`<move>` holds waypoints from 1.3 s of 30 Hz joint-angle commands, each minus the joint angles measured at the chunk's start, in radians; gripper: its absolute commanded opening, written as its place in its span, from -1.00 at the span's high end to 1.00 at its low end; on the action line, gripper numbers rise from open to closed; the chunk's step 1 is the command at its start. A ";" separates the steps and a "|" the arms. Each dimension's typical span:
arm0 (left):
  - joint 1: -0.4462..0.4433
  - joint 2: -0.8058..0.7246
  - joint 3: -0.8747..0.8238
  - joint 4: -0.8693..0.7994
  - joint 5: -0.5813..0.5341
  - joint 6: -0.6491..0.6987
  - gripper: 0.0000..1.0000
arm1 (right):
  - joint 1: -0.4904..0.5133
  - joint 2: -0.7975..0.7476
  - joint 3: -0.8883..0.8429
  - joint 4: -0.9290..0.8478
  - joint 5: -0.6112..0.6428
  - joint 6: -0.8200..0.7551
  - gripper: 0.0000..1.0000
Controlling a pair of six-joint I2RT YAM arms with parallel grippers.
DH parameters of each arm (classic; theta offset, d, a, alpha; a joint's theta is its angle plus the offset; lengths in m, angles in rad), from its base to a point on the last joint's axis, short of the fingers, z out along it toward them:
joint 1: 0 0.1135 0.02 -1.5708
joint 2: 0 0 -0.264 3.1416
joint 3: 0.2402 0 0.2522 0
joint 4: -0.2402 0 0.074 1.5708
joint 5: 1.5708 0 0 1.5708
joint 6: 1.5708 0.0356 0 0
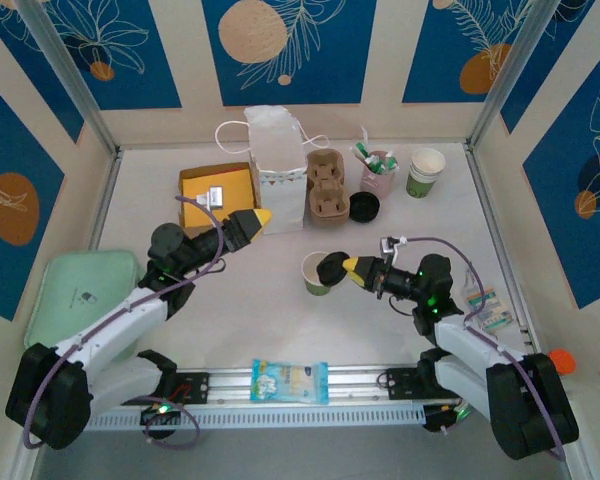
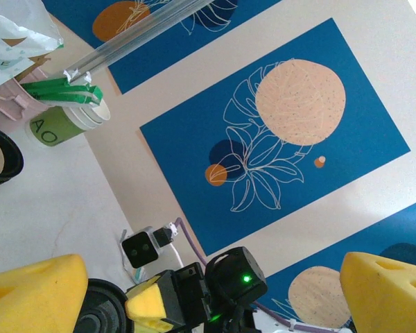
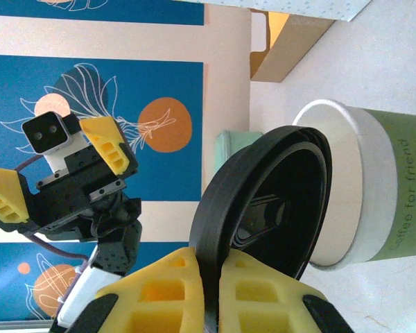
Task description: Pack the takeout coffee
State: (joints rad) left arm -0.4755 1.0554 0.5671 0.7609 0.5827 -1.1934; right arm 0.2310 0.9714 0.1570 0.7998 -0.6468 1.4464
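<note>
Mid-table, just beside right gripper (image 1: 352, 268): takeout coffee cup (image 1: 314, 278) upright, long axis vertical, mouth up. Pinching black lid (image 1: 331, 268) by its edge near cup's rim; left gripper (image 1: 257, 219) spread wide.

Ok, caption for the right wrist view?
Right fingers pinch the black lid on edge beside the open green-banded paper cup.

The black lid (image 3: 277, 201) hides part of the takeout coffee (image 3: 381, 187), whose base the edge crops.

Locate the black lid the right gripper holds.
In the top view, the black lid is mid-table, pinched edge-on by the right gripper, beside the open paper cup.
</note>
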 commanded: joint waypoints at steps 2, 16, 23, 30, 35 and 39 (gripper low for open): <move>0.014 -0.015 -0.007 0.011 0.008 0.032 -0.88 | -0.007 0.029 0.039 0.013 -0.033 -0.044 0.81; 0.030 -0.015 -0.003 0.006 0.019 0.033 -0.88 | -0.003 0.095 0.091 -0.059 -0.057 -0.126 0.73; 0.040 -0.017 -0.003 0.006 0.025 0.033 -0.88 | 0.005 0.092 0.102 -0.130 -0.056 -0.177 0.69; 0.044 -0.019 -0.001 0.005 0.028 0.033 -0.88 | 0.005 0.105 0.105 -0.153 -0.054 -0.205 0.65; 0.048 -0.023 -0.004 0.003 0.028 0.034 -0.88 | 0.007 0.107 0.119 -0.194 -0.051 -0.237 0.56; 0.050 -0.025 -0.004 0.002 0.029 0.032 -0.88 | 0.009 0.100 0.128 -0.239 -0.047 -0.265 0.54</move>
State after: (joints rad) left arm -0.4393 1.0546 0.5671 0.7593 0.5941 -1.1759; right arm 0.2333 1.0771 0.2527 0.6144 -0.6849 1.2289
